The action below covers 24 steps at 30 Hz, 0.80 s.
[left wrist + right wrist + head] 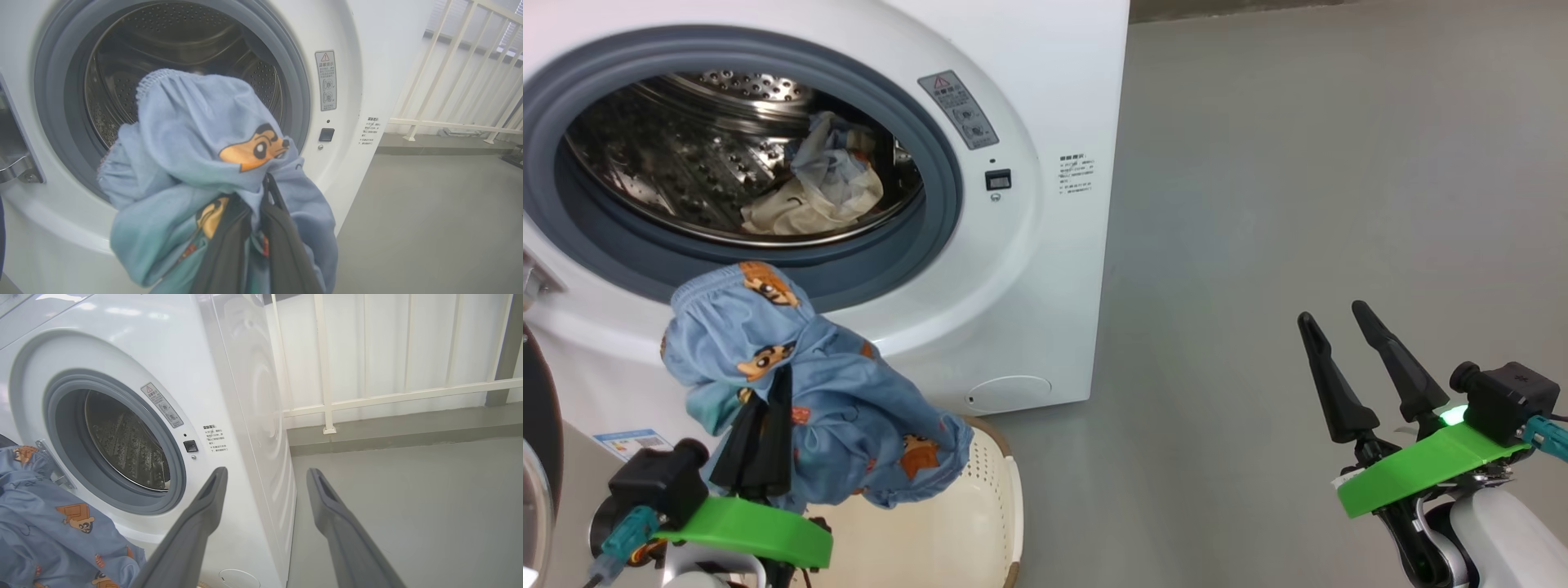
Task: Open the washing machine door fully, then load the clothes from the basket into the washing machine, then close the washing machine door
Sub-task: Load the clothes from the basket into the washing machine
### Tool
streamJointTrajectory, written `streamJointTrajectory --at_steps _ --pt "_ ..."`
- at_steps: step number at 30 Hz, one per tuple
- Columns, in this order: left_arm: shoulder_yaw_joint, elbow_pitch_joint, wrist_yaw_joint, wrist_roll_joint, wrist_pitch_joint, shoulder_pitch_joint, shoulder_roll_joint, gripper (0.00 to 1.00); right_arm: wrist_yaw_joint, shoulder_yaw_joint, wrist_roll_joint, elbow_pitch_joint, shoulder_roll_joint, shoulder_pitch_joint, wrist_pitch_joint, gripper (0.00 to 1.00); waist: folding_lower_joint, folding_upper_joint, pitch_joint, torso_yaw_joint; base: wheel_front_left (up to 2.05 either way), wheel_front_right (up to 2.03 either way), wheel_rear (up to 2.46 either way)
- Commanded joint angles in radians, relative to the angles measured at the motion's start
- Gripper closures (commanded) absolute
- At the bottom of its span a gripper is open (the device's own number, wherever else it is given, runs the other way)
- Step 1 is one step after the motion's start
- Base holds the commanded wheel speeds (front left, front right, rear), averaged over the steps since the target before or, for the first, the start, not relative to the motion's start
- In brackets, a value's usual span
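A light blue garment is pinched between the closed left fingers above the basket, before the washing machine drum, ready for loading; the right fingers are spread wide, empty, held aside.

LEFT: left gripper near left, fingers pinched tight on the clothes, pointing far | RIGHT: right gripper near right, fingers spread wide, pointing far
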Motion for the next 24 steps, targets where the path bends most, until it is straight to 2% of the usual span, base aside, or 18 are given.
streamJointTrajectory --at_steps 1,16,17,24 --pt "0.043 -0.018 0.001 -0.001 -0.004 -0.043 0.022 1.00 0.005 0.017 0.007 -0.023 -0.018 -0.004 -0.008 0.00 0.0000 -0.0001 0.008 -0.001 0.00 0.00 0.00" --pt "0.054 0.242 -0.075 -0.024 0.018 -0.323 0.014 1.00 0.005 0.028 0.003 -0.043 -0.034 -0.052 -0.008 0.00 0.0000 -0.0001 0.146 -0.043 0.00 0.00 0.00" --pt "0.063 0.294 -0.090 -0.032 0.016 -0.375 0.012 1.00 0.005 0.023 0.002 -0.048 -0.034 -0.062 -0.008 0.00 0.0000 -0.0001 0.181 -0.057 0.00 0.00 0.00" --pt "0.086 0.442 -0.122 -0.033 0.005 -0.533 0.017 1.00 0.005 0.020 -0.005 -0.071 -0.029 -0.107 -0.008 0.00 0.0000 -0.0001 0.289 -0.101 0.00 0.00 0.00"
